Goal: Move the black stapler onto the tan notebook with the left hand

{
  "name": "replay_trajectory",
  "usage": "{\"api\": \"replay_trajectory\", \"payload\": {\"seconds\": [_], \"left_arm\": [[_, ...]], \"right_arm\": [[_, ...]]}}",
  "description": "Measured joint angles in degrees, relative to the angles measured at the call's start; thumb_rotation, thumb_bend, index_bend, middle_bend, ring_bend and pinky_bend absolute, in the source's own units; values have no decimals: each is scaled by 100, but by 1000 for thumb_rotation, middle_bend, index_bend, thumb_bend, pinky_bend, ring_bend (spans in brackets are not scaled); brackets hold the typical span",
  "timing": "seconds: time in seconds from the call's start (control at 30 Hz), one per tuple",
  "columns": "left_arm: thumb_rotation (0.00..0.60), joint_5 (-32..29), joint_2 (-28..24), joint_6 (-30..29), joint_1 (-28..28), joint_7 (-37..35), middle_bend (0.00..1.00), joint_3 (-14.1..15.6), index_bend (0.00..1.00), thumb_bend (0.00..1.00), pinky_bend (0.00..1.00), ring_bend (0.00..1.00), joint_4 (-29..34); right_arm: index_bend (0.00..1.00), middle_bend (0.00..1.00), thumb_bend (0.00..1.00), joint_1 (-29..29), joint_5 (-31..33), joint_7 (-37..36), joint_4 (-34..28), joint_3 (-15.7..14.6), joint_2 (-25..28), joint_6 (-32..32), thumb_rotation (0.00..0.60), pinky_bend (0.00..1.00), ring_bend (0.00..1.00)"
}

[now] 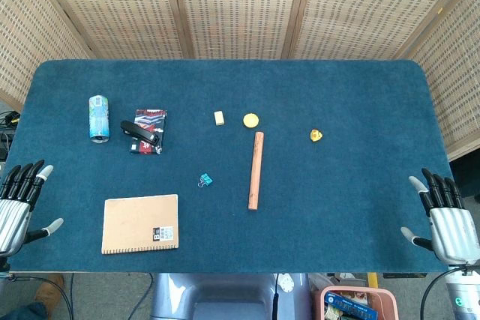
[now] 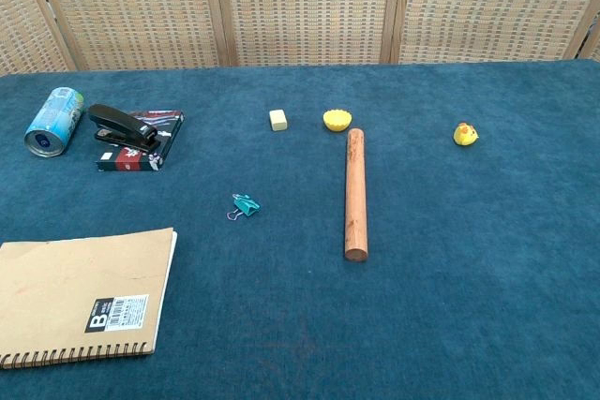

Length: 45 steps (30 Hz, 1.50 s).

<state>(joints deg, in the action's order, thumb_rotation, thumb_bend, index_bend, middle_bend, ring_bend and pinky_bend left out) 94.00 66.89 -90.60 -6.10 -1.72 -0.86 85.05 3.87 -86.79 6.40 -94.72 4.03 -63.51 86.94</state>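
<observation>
The black stapler [image 1: 140, 133] [image 2: 122, 124] lies on a small dark box [image 1: 149, 130] [image 2: 142, 140] at the left back of the table. The tan notebook [image 1: 141, 223] [image 2: 80, 295] lies flat near the front left edge, spiral binding toward the front. My left hand [image 1: 21, 200] hangs at the table's left front corner, fingers spread, holding nothing, well left of the notebook. My right hand [image 1: 444, 219] sits at the right front corner, fingers spread and empty. Neither hand shows in the chest view.
A blue-green can [image 1: 99, 118] [image 2: 54, 121] lies left of the stapler. A teal binder clip [image 1: 205, 180] [image 2: 245, 204], a wooden rod [image 1: 256, 170] [image 2: 354, 193], a cream eraser [image 1: 219, 118] [image 2: 277, 119], a yellow cup [image 1: 250, 120] [image 2: 337, 119] and a yellow duck [image 1: 316, 136] [image 2: 465, 134] lie mid-table.
</observation>
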Motion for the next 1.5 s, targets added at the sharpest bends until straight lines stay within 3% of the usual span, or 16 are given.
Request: {"api": "replay_trajectory", "payload": {"seconds": [0.33, 0.53, 0.67, 0.83, 1.07, 1.27, 1.5], "left_arm": [[600, -217, -25, 471, -243, 124, 0, -122, 0, 0, 0, 0, 31], [600, -555, -134, 1522, -1020, 328, 0, -523, 0, 0, 0, 0, -12], [600, -943, -134, 2674, -1814, 576, 0, -836, 0, 0, 0, 0, -279], [600, -1447, 225, 4184, -2930, 871, 0, -1125, 0, 0, 0, 0, -1196], [600, -1834, 1253, 5529, -4042, 1026, 0, -1196, 20, 12, 0, 0, -2868], [600, -1871, 2117, 5966, -4580, 939, 101, -1063, 152, 82, 108, 51, -3999], [600, -1724, 2543, 6054, -4790, 548, 260, -870, 379, 138, 261, 193, -4625]], "right_arm": [[0, 0, 0, -19, 4, -47, 16, 28, 19, 55, 600, 0, 0], [0, 0, 0, 62, 218, -14, 140, 121, -47, -107, 600, 0, 0], [0, 0, 0, 122, 458, 12, 196, 215, -95, -242, 600, 0, 0], [0, 0, 0, 147, 683, 198, 245, 313, -170, -266, 600, 0, 0], [0, 0, 0, 176, 1069, 489, 302, 431, -270, -345, 600, 0, 0], [0, 0, 0, 213, 1310, 584, 445, 498, -347, -464, 600, 0, 0], [0, 0, 0, 238, 1391, 591, 520, 505, -380, -535, 600, 0, 0]]}}
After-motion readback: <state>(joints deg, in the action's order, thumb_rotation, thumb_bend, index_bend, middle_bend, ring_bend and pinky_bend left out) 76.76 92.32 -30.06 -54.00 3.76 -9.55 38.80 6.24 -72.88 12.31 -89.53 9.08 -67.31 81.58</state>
